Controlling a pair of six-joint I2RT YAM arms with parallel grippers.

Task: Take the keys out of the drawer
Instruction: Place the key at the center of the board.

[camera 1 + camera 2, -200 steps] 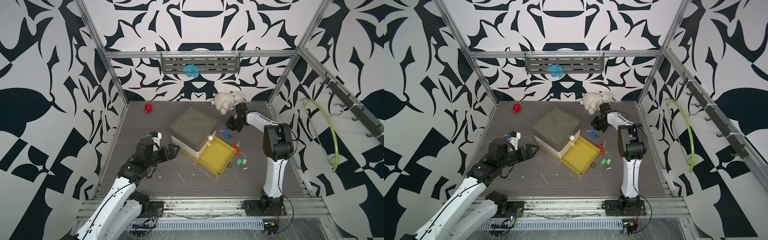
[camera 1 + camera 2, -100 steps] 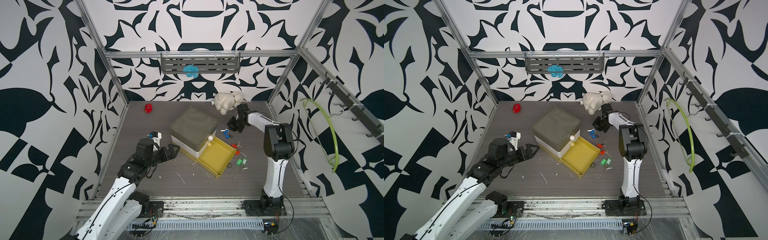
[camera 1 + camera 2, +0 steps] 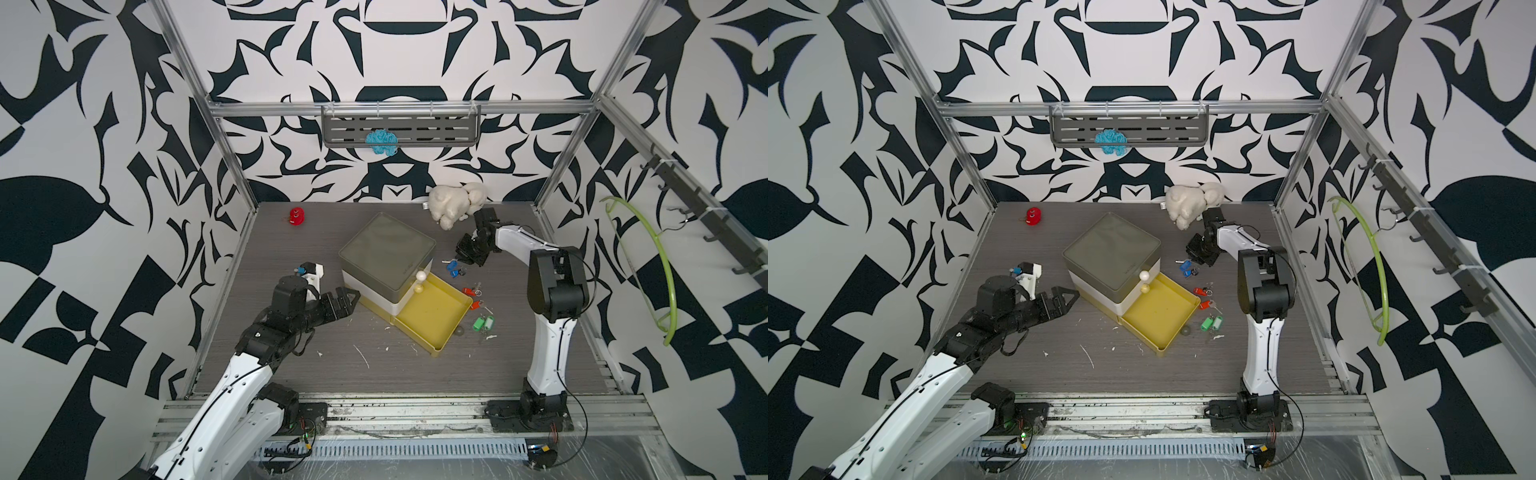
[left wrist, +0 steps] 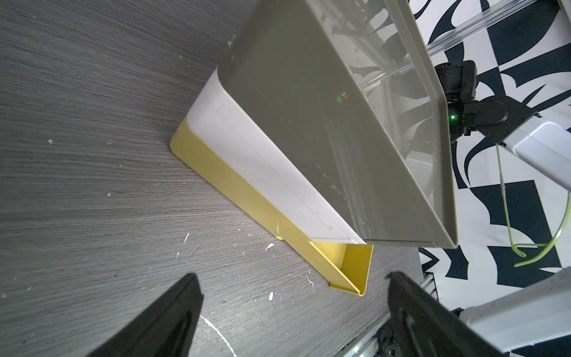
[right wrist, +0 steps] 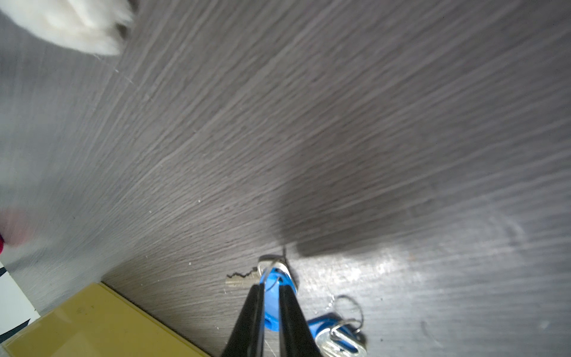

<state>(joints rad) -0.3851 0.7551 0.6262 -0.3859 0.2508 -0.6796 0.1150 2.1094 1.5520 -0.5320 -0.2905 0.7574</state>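
**Right pincer [image 5: 270,286] loosening over the blue-tagged keys [image 5: 275,277]**

Loosening is the one change. The right pincer was pinched tight a second ago and is now standing narrowly parted, while both arms are otherwise keeping their places.

At the lower left of a top view, the left pincer [image 3: 341,305] is gaping wide and empty. It is pointing at the side of the drawer unit [image 3: 386,249] without touching it. At centre, the yellow drawer [image 3: 428,316] is sitting pulled out, its floor looking bare.

Right of the drawer, the keys are all lying on the bench [image 3: 291,365]. The green tags [image 3: 484,323] are lying lowest, near the drawer's right edge. The red tags [image 3: 471,291] are sitting above them. The blue tags are lying highest, just under the right pincer.

In the right wrist view, blue plastic is filling the slim gap between the fingers [image 5: 250,318]. Whether they are pressing it I cannot tell.

By my reading, the last set is being put down. The step is calling for opening fully before rising, then lifting straight up. That way no ring is snagging a finger and dragging the set toward the drawer or the plush toy [image 3: 453,203] behind.

No writing is showing legibly. The tags are too small to read, and so is a faint mark on the unit's grey lid.
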